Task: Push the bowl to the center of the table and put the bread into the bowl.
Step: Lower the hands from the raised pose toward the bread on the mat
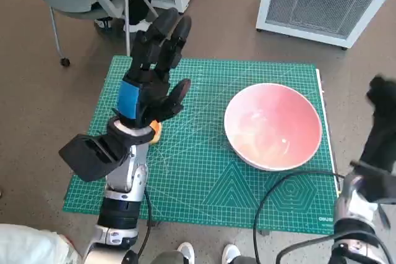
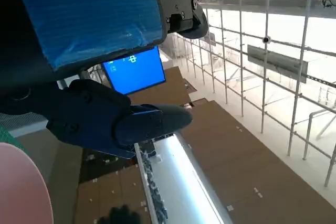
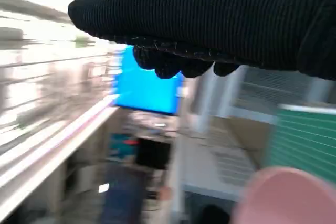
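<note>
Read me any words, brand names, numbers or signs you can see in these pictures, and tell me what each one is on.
No text can be read for certain.
Green cutting mat: small white print at its near right corner, too small to read.
Blue screen in the left wrist view: small white marks, too small to read.
Pink bowl: no lettering visible.
Blue tape on the left robot hand: no lettering visible.
The right wrist view is too blurred to read anything.
</note>
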Robot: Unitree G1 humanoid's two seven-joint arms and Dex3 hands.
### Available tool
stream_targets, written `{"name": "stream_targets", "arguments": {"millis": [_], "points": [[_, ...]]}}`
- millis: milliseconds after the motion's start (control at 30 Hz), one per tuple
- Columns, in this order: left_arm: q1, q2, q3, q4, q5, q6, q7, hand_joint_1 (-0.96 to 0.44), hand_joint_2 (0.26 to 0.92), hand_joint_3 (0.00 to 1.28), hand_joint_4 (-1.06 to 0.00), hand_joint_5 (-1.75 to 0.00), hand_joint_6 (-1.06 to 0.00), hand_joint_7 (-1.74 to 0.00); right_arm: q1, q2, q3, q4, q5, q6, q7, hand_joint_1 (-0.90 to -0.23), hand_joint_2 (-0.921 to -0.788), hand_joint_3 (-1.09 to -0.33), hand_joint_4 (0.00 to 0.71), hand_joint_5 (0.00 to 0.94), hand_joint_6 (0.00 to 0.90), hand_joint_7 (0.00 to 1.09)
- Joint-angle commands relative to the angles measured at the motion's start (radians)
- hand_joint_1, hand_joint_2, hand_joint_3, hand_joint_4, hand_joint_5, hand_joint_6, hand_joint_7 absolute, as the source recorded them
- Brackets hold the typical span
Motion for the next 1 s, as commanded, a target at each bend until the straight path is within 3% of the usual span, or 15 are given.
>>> {"name": "stream_targets", "arguments": {"millis": [33, 500, 733, 1000], "points": [[0.01, -0.002, 0.004, 0.001, 0.004, -0.005, 0.006, -0.37, 0.921, 0.43, -0.17, -0.01, 0.0, -0.57, -0.003, 0.039, -0.022, 0.074, 0.038, 0.08, 0.028, -0.508, -0.921, -0.852, 0.322, 0.002, 0.152, 0.39], [0.023, 0.006, 0.008, -0.01, -0.009, 0.005, 0.0, -0.37, 0.921, 0.41, -0.16, 0.0, 0.0, -0.56, -0.042, 0.106, 0.019, 0.146, -0.02, 0.234, -0.016, -0.525, -0.921, -0.835, 0.322, 0.004, 0.184, 0.38], [0.032, 0.011, 0.018, -0.011, -0.028, 0.01, -0.011, -0.38, 0.921, 0.41, -0.16, 0.0, 0.0, -0.56, -0.08, 0.142, 0.016, 0.159, -0.005, 0.307, 0.009, -0.537, -0.921, -0.816, 0.325, 0.004, 0.193, 0.37], [0.048, 0.017, 0.033, -0.028, -0.04, 0.015, -0.019, -0.4, 0.921, 0.39, -0.18, -0.01, 0.0, -0.56, -0.125, 0.178, 0.017, 0.159, -0.002, 0.344, 0.029, -0.525, -0.921, -0.806, 0.332, 0.006, 0.198, 0.36]]}}
